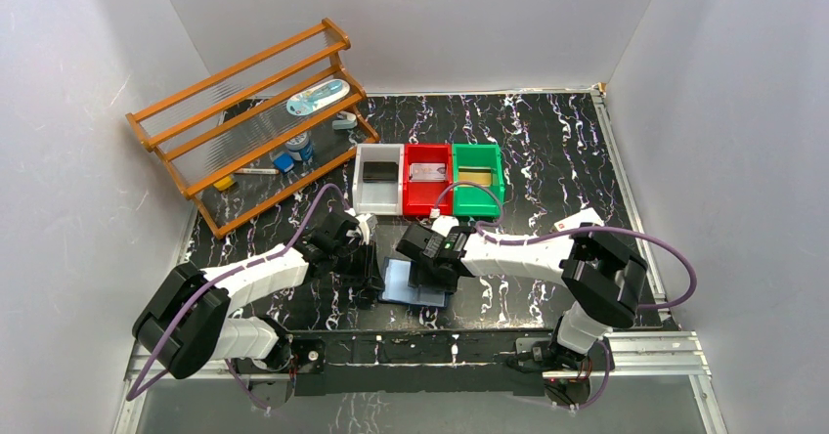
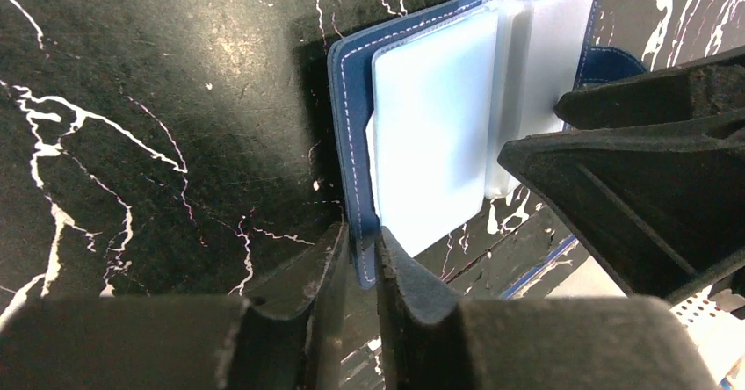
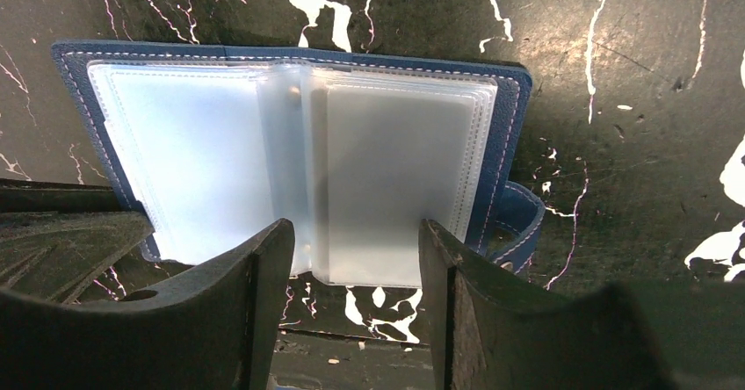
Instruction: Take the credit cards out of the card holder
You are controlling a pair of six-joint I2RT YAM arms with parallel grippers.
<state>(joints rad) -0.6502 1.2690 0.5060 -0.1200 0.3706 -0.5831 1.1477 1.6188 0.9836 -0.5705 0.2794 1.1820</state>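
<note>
The card holder [image 1: 401,282] lies open on the black marble table, navy outside, its pale blue and clear pockets [image 3: 220,153] facing up. My left gripper [image 2: 362,236] is shut on the navy edge of its left cover [image 2: 350,144]. My right gripper [image 3: 356,232] hangs open over the holder's near edge, its fingers either side of the clear pocket stack and holding nothing. A black credit card [image 1: 379,171] lies in the white bin, a silvery one [image 1: 427,172] in the red bin and a gold one [image 1: 475,175] in the green bin. No card shows in the holder's pockets.
The white bin [image 1: 363,182], red bin [image 1: 413,195] and green bin [image 1: 492,195] stand in a row just behind the grippers. A wooden rack [image 1: 244,121] with small items fills the back left. Grey walls close in on both sides.
</note>
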